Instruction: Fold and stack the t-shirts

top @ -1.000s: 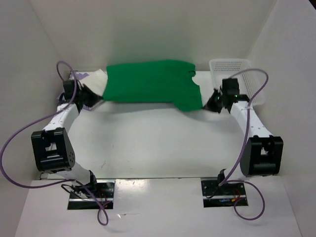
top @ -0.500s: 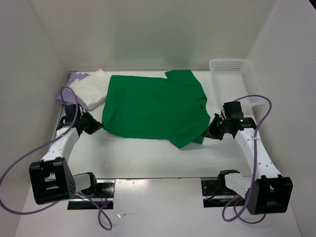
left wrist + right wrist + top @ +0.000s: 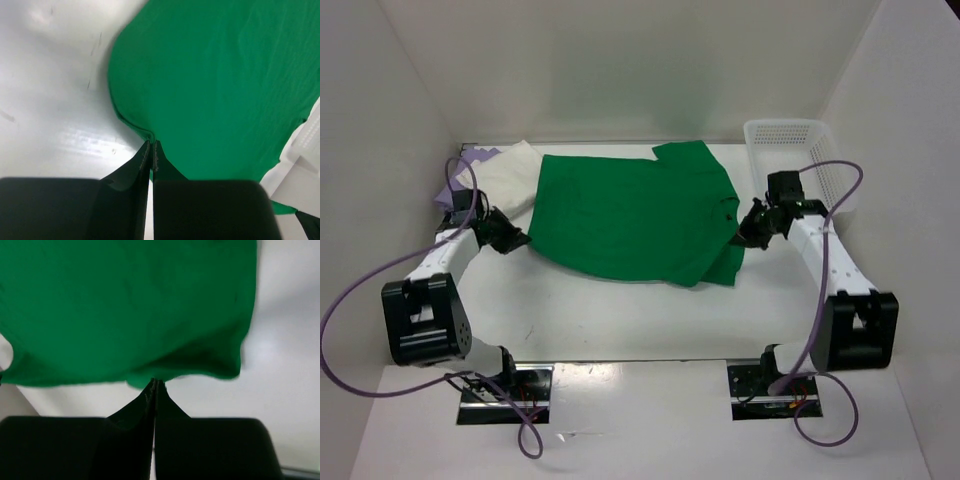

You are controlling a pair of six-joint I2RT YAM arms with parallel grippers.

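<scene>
- Presently, the left gripper [image 3: 517, 241] is holding its two fingers pressed together. In its wrist view the hem of the green t-shirt [image 3: 630, 215] is running down to a point right at the tips. It appears to be nipping that hem, though the sliver of cloth between the pads is too thin to confirm.
- The right gripper [image 3: 744, 238] is likewise keeping its fingers closed tight. Green cloth is gathering into a small peak at its tips, so it is pinching the shirt's edge.
- The green t-shirt is lying spread between the two grippers, reaching from the tips of one across to the tips of the other. It is resting mostly flat on the table [image 3: 620, 320]. One sleeve is pointing away beyond both grippers, and the corner just beside the right gripper is sagging in a loose fold.
- The cream t-shirt [image 3: 505, 175] is sitting folded just beyond the left gripper, on the side away from the arm bases, and is meeting the green shirt's edge.
- The lavender t-shirt [image 3: 472, 158] is showing only as a sliver beneath the cream one, beyond the left gripper and to its outer side.
- The basket [image 3: 790, 160] is standing beyond the right gripper, toward its outer side, apart from the green cloth.
</scene>
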